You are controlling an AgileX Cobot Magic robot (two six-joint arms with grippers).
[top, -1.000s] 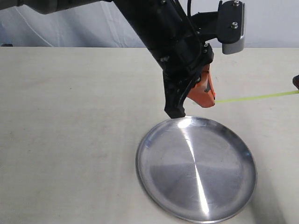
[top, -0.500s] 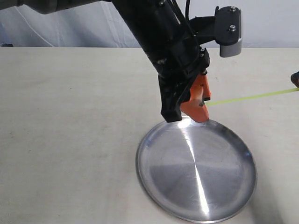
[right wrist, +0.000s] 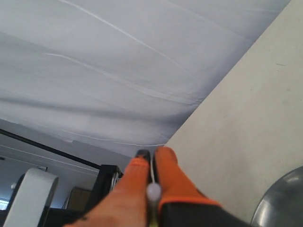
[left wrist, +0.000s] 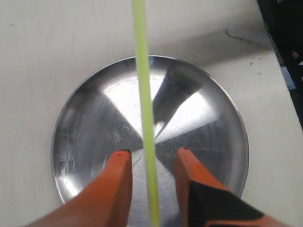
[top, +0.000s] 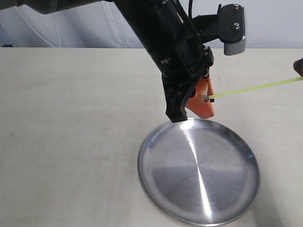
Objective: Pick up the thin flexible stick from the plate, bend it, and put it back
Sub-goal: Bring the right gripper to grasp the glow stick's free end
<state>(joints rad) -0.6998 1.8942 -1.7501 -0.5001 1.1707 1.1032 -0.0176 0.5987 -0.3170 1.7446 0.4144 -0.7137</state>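
The thin flexible stick (top: 251, 87) is a yellow-green rod held in the air above the table, rising slightly toward the right. My right gripper (top: 299, 67) shows only as a sliver at the right edge of the exterior view. In the right wrist view it (right wrist: 152, 153) is shut on the stick, whose pale tip (right wrist: 153, 191) shows between the orange fingers. My left gripper (top: 191, 109) hovers over the far rim of the silver plate (top: 199, 170). Its jaws (left wrist: 151, 152) stand open, with the stick (left wrist: 144, 94) running through the gap and space on both sides. The plate (left wrist: 94, 127) lies below it.
The left arm's black links and grey camera mount (top: 234, 28) tower over the far middle of the cream table (top: 71, 118). A white cloth backdrop (top: 57, 33) hangs behind. The table's edge (left wrist: 279, 61) with dark space beyond shows in the left wrist view.
The left gripper dipped toward the plate's rim, then rose back a little. The stick's right end has climbed, so the stick tilts more steeply.
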